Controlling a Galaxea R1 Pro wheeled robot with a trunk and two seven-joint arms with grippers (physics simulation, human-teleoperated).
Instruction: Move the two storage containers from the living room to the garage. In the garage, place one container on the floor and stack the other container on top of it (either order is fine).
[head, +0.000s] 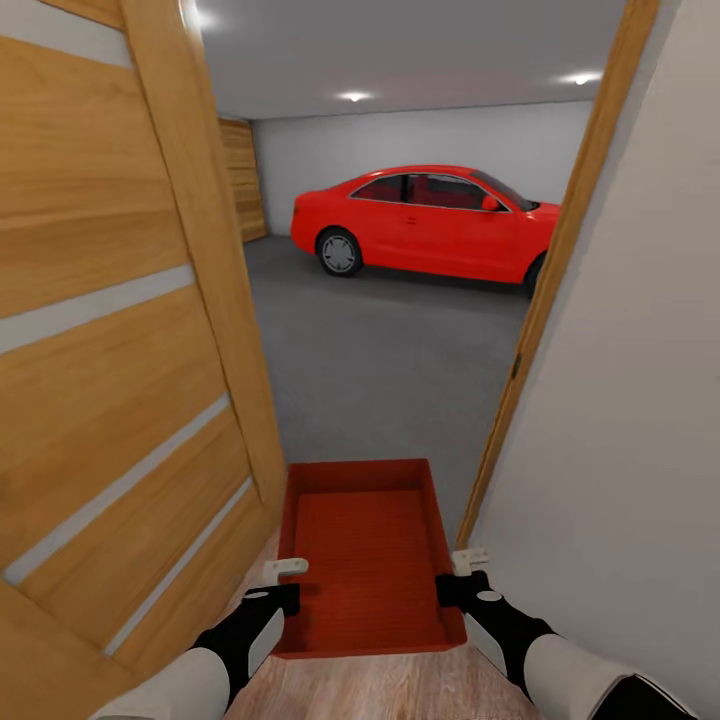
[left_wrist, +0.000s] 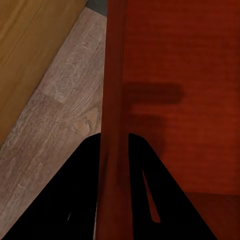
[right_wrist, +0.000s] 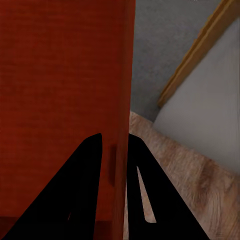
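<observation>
Low in the centre of the head view, an orange-red shallow rectangular open-top tray (head: 368, 555) is carried level between both arms, hovering over the light wood-plank flooring (head: 400, 690) at the threshold of a doorway. The left gripper (head: 283, 580) pinches the tray's left wall, its black fingers (left_wrist: 80, 195) closed on either side of that wall in the left wrist view; the right gripper (head: 462, 575) likewise pinches the right wall, with its fingers (right_wrist: 82, 190) straddling it. Ahead, through the opening, lies the dark grey concrete floor (head: 390, 360) of the garage, with a glossy red coupe car (head: 425, 222) parked at upper centre. An open panelled wooden door (head: 110, 330) fills the left of the frame, and a wooden door frame (head: 545, 290) with a pale wall runs down the right. The gap looks tight, so my worry is that either elbow or a tray corner could clip the door or jamb while passing, twisting the tray out of one thin-walled pinch.
</observation>
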